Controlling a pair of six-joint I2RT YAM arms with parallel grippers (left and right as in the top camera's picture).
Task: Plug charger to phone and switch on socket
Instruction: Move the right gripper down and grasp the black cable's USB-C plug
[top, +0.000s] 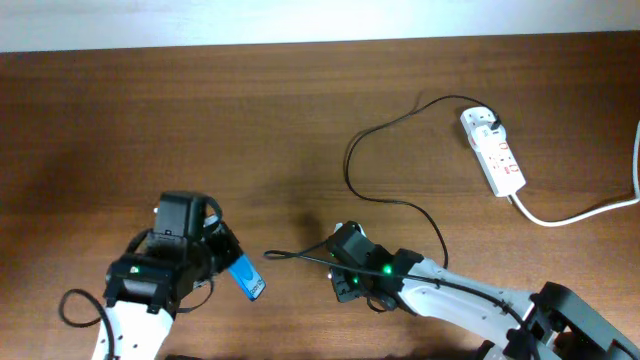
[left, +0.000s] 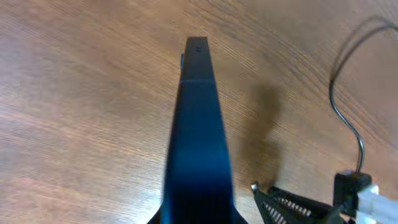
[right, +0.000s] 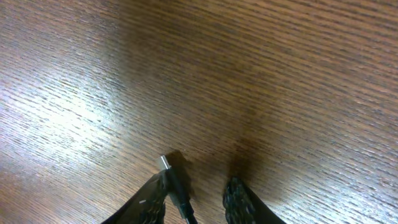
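One phone (left: 198, 143) clamped in left end effector (top: 231, 259); right end effector (right: 196, 182) seemingly apart beside one charger (right: 175, 188).

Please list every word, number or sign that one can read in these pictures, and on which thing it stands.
No text can be read in any view.
phone: blue screen, any print too small to read.
socket: red marks, too small to read.

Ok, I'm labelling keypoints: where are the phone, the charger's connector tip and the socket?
phone (top: 247, 277), overhead view, on its blue screen.
charger's connector tip (right: 164, 162), right wrist view, on the metal end.
socket (top: 493, 150), overhead view, middle of its white body.
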